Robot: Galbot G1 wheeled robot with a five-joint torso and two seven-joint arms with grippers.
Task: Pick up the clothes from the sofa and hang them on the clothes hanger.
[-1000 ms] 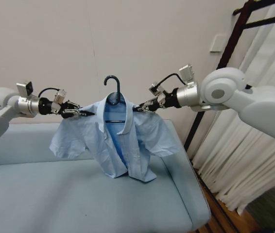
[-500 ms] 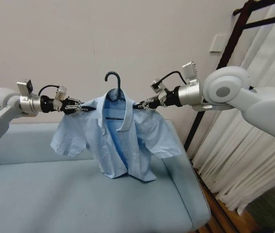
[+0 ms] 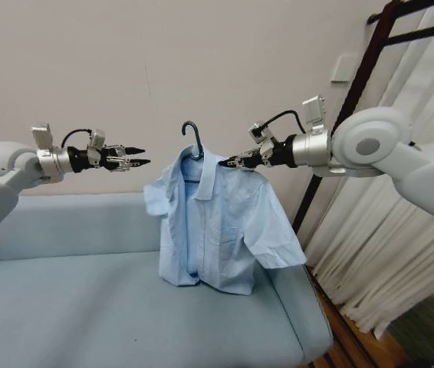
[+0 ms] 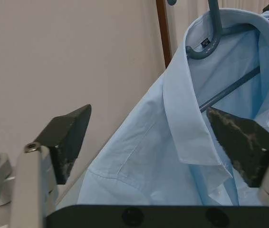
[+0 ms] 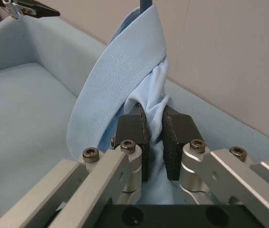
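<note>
A light blue short-sleeved shirt [image 3: 213,222] hangs on a dark hanger [image 3: 192,136] above the sofa. My right gripper [image 3: 235,162] is shut on the shirt's shoulder and carries it alone; the right wrist view shows the pads [image 5: 139,129] pinching the blue cloth [image 5: 120,76]. My left gripper [image 3: 138,156] stands open, apart from the shirt and to its left. In the left wrist view its fingers [image 4: 65,137] spread wide, with the collar and shoulder [image 4: 182,118] beyond them and the hanger hook [image 4: 210,33] inside the collar.
A pale blue sofa [image 3: 71,307] fills the lower half of the head view, against a plain wall. A dark clothes rack post [image 3: 332,126] rises on the right beside white curtains [image 3: 401,253]. Wooden floor [image 3: 347,337] shows past the sofa's right arm.
My left gripper has let go of the shirt's shoulder and opened. The shirt and hanger have swung right and now hang from my right gripper alone; that freed sleeve has dropped.
</note>
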